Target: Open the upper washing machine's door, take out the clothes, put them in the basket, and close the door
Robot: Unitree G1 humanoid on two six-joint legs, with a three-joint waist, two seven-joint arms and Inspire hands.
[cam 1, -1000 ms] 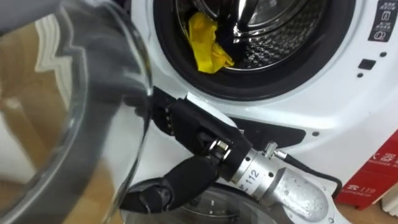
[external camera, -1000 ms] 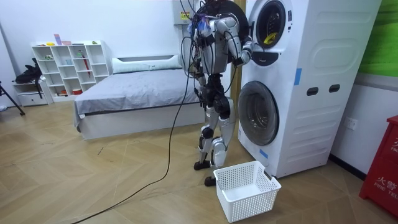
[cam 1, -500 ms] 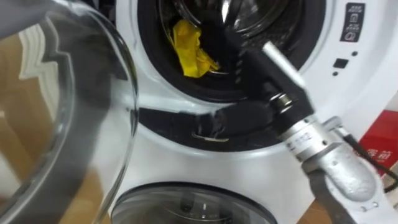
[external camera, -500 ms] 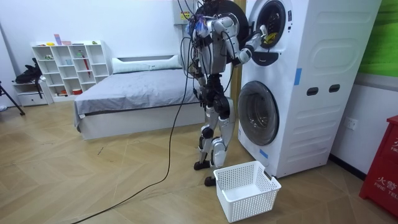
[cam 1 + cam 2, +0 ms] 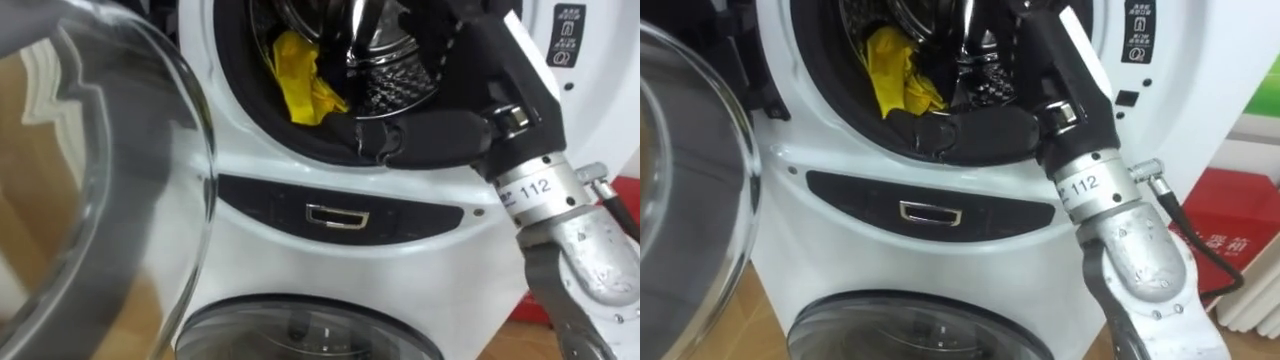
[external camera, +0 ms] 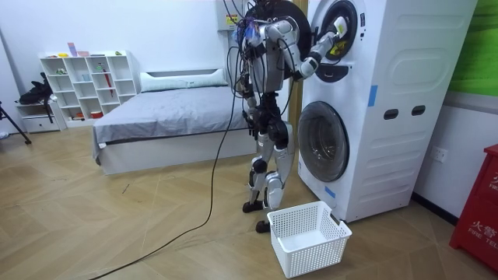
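A yellow cloth [image 5: 300,80] lies at the left inside the steel drum [image 5: 395,85] of the upper washing machine [image 6: 342,31], by the dark door seal. My right hand [image 5: 425,133] comes in from the lower right and rests across the seal's lower rim. Its fingers [image 5: 940,135] reach out fairly straight toward the left and end just below and right of the yellow cloth, right at its edge. Nothing is held in it. In the room view I stand upright close to the stacked machines with the right arm [image 6: 320,48] raised to the open drum.
The upper machine's round glass door [image 5: 100,180] hangs open at my left, close to the camera. Below the drum are a dark panel with a handle slot [image 5: 338,216] and the lower machine's shut door [image 5: 300,335]. A white basket [image 6: 309,237] stands on the floor beside my feet.
My right hand has risen from below the dark panel up to the drum's lower rim and stretched toward the yellow cloth. The head camera has shifted slightly.
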